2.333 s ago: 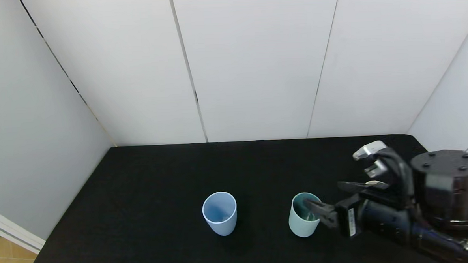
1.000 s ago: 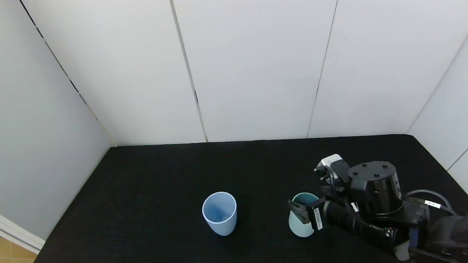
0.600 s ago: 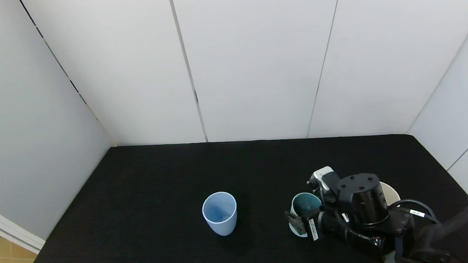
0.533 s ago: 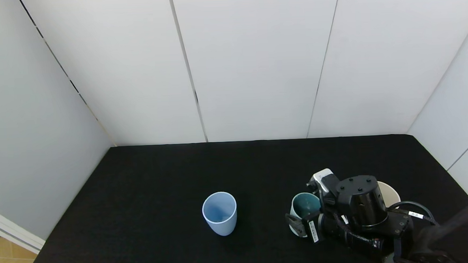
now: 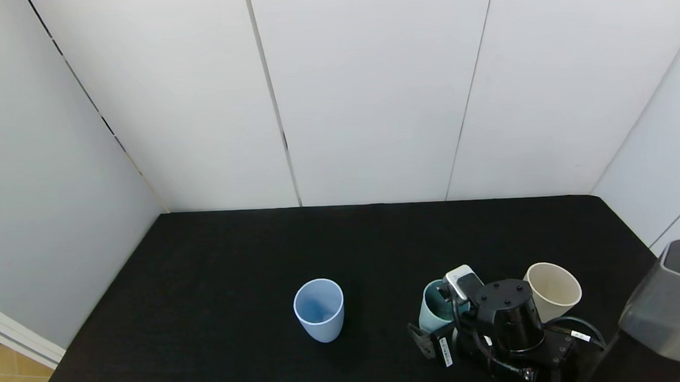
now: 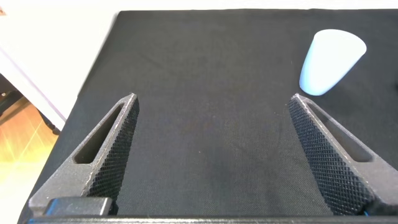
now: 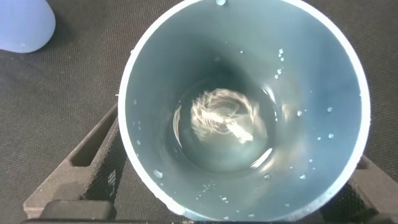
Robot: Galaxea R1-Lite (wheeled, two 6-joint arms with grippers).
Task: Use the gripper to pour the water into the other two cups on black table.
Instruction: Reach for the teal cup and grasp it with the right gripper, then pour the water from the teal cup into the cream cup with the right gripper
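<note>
Head view: right gripper (image 5: 438,330) lower (beige cup (image 5: 553,291) uncovered).

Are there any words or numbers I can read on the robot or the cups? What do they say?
White label stickers on the right gripper: there is print, but it is too small to read.
Small white tag on the cable: too small to read.
Light blue cup, mint-green cup, cream cup, black table: no words or numbers.
Nothing can be read anywhere.
</note>
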